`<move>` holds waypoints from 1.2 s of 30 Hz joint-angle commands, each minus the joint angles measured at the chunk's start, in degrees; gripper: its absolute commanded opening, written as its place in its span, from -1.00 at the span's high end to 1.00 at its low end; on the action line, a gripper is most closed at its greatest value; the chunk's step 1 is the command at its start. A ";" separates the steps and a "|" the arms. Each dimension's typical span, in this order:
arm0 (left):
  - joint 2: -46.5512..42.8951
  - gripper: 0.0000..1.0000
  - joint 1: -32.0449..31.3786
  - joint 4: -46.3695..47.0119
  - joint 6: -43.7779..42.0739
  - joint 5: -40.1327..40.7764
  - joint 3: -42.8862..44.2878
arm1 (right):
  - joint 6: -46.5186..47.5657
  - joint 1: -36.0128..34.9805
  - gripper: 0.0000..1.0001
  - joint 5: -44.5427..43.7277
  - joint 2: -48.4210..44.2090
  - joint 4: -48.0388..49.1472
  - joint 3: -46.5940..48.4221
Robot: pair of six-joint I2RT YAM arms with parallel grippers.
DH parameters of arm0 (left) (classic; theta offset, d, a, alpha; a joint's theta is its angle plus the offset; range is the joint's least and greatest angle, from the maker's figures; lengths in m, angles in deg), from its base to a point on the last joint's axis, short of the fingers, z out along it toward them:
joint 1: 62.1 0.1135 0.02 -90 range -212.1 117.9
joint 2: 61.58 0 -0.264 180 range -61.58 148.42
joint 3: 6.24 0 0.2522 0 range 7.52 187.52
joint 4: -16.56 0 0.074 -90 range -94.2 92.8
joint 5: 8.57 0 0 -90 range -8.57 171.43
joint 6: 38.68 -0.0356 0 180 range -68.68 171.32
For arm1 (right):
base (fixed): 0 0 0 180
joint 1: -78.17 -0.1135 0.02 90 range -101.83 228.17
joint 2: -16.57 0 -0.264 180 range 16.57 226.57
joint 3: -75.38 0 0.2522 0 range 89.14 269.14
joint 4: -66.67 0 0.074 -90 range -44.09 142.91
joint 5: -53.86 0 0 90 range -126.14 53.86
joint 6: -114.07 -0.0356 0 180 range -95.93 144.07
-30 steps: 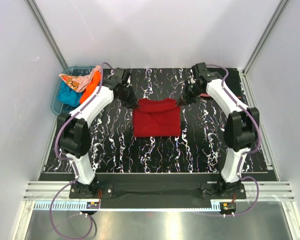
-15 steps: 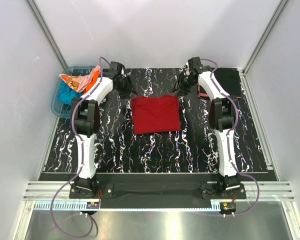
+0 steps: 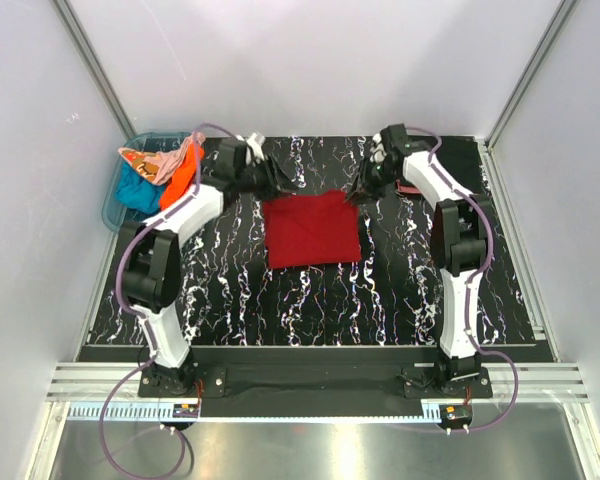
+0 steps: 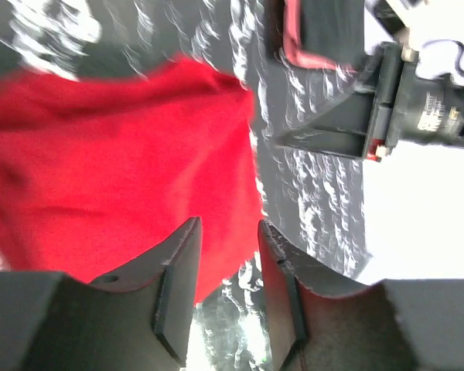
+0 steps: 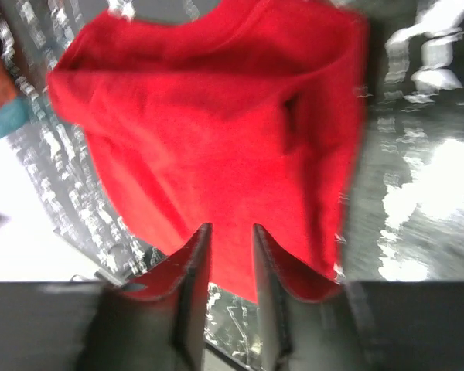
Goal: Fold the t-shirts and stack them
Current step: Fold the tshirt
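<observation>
A dark red t-shirt (image 3: 310,230) lies folded into a rough square on the black marbled table (image 3: 230,300). My left gripper (image 3: 276,186) is open and empty, just above the shirt's far left corner; the left wrist view (image 4: 228,228) shows the shirt (image 4: 116,170) beyond the fingers. My right gripper (image 3: 357,192) is open and empty at the far right corner; the right wrist view (image 5: 228,232) shows the shirt (image 5: 216,131) below. A black shirt (image 3: 458,165) lies on a salmon pink one (image 3: 408,186) at the back right. Teal (image 3: 135,192), orange (image 3: 183,175) and pale peach (image 3: 150,160) shirts sit in the tub.
The blue translucent tub (image 3: 112,205) stands on the table's back left corner. White walls and metal frame posts close in the sides and back. The arm bases are at the near edge.
Both grippers let go of the red shirt's far edge, pulled back toward the far side, then came in again to the shirt's far corners. The shirt now lies flatter.
</observation>
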 commanded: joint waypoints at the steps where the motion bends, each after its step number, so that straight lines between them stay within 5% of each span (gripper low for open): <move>1: 3.31 0.21 -1.50 14.55 7.16 -6.62 -5.99 | -2.24 -1.42 0.37 8.83 -3.20 10.95 -6.70; 7: 11.04 0.23 -1.07 24.05 10.24 -6.10 -4.33 | -11.46 -1.33 0.63 13.77 0.30 30.98 -12.88; 15: 21.85 0.25 2.18 31.78 14.36 -7.59 0.95 | -23.60 0.60 0.80 15.27 12.87 44.09 -6.22; 29: 29.24 0.30 7.72 28.55 15.78 -7.42 7.10 | -29.84 4.12 0.74 17.91 21.67 47.44 -0.50; 36: 25.65 0.29 7.81 17.13 9.01 -8.73 13.95 | -24.32 4.12 0.53 19.49 16.68 34.10 5.65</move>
